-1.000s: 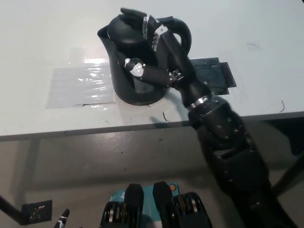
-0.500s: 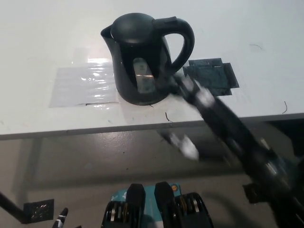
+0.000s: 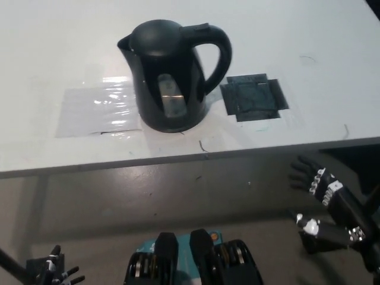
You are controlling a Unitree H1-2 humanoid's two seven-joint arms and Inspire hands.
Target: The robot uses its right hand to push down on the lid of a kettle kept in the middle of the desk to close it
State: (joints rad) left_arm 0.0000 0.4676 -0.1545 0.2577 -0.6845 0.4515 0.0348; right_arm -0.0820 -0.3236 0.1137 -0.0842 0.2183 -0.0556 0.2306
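Head view: you see the kettle (image 3: 172, 77) mid-desk (image 3: 309, 35), lid down
Your right hand (image 3: 320, 205) hangs below the desk edge, fingers spread, empty; left hand (image 3: 53, 272) is cut off, grip unclear

There is a single view, taken from the robot's head and aimed steeply downward and forward. It takes in the near part of the white worktop (image 3: 309, 35), whose front edge runs across the middle of the frame just below the black kettle (image 3: 169, 74), the landmark in the upper centre. The camera stands at moderate distance from the kettle, seeing its lid from above and its side. Below the worktop edge lies the grey floor (image 3: 178, 196). No second view shares the scene.
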